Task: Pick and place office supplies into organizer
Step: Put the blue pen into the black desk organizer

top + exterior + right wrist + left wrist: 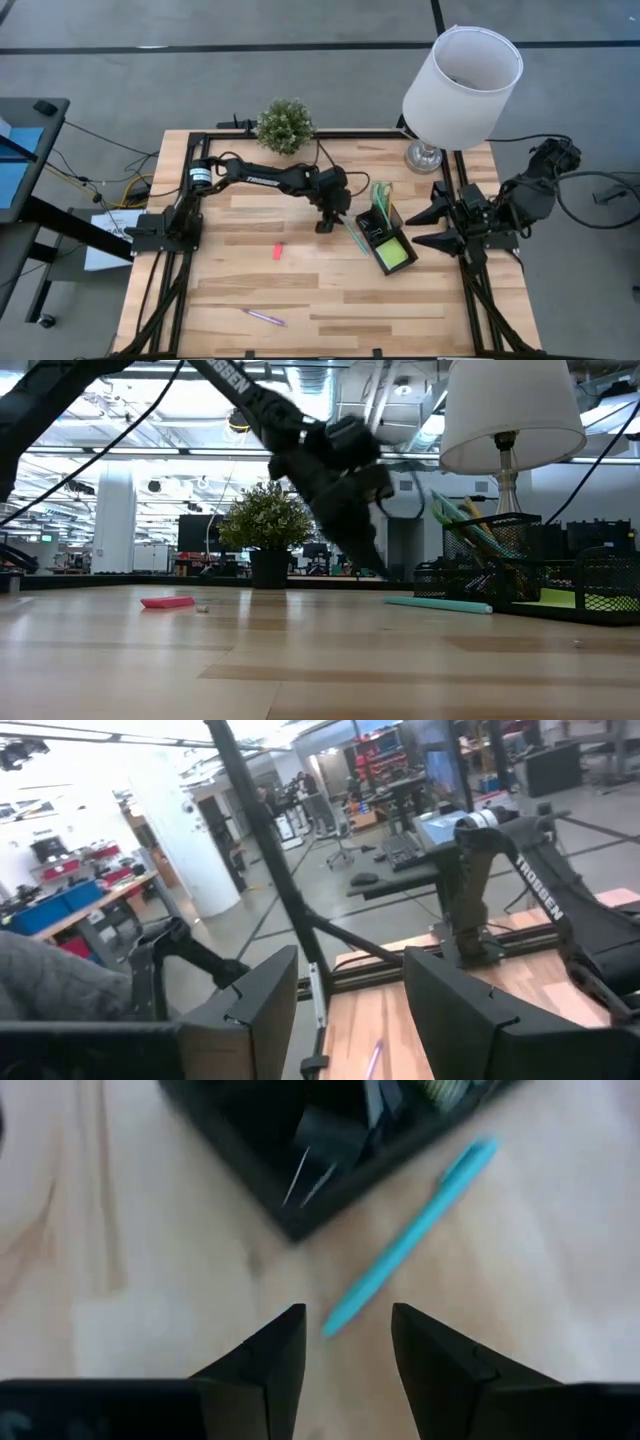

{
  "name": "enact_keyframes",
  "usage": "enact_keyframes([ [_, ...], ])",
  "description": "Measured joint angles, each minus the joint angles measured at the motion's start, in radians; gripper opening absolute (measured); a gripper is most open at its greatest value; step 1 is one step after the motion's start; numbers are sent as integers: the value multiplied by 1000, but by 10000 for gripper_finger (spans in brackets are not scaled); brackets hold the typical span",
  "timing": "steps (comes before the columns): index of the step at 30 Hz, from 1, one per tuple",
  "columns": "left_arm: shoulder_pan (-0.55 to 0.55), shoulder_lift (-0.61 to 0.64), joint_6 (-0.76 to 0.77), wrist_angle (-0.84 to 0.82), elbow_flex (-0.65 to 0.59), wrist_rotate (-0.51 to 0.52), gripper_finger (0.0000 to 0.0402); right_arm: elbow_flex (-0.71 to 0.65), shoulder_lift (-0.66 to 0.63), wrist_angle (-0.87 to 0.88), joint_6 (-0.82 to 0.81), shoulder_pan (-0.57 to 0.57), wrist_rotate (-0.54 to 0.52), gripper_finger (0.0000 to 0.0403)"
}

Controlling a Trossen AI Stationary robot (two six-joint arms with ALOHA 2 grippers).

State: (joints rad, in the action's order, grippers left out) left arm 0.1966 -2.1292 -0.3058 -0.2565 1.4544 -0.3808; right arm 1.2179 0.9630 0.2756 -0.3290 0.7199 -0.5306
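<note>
1. The left claw (325, 226) hangs low over the bench (300, 300), just beside the far-left corner of the organizer (385, 240). Its two fingers (270, 1370) stand apart with a clear gap, and nothing is between them.
2. The teal pen (405, 1245) lies flat on the bench, just in front of the left claw. One end is almost between the fingertips, and the long axis runs away from the claw along the outside wall of the organizer.
3. In the high view the teal pen (356, 236) is a thin slanted line that touches or nearly touches the left edge of the organizer. It is outside the tray, not in a compartment.
4. The left arm is much nearer to this pen. The right claw (345, 1010) waits at the right edge of the bench, raised, with its fingers spread and empty.
5. The pen is slim, smooth and bright teal, with a straight body. I judge it can roll easily if a finger pushes it from the side.
6. The organizer is black mesh. It already holds a lime-green sticky-note pad (393, 256) and upright items in its far compartment.
7. A pink eraser (277, 251) and a purple pen (263, 317) lie well apart on the bench, to the left of the tray.
</note>
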Motion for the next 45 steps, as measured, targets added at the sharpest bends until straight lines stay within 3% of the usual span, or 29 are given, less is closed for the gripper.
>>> enact_keyframes([
  [4, 21, 0, -89, 105, -93, 0, 140, 0, 0, 0, 0, -45, -1, 175],
  [9, 24, 0, -12, 235, -170, -43, 139, 0, 0, 1, 0, -103, -1, 175],
  [14, 9, 0, 50, 351, -173, -102, 139, 0, 0, 2, -1, -143, 3, 175],
  [17, -8, -25, 29, 428, -170, -75, 139, 0, 0, 2, -6, -156, 5, 175],
  [23, -41, -91, 36, 436, -169, -94, 139, 0, 0, 2, -11, -158, 7, 175],
  [32, -88, -115, 125, 489, -217, -13, 139, 0, 0, 8, -11, -149, 9, 175],
  [38, -105, -114, 111, 736, -344, 66, 139, 0, 0, 8, -11, -121, 9, 175],
  [45, -96, -116, 148, 796, -375, 47, 133, 0, 0, 8, -11, -120, 9, 175],
])
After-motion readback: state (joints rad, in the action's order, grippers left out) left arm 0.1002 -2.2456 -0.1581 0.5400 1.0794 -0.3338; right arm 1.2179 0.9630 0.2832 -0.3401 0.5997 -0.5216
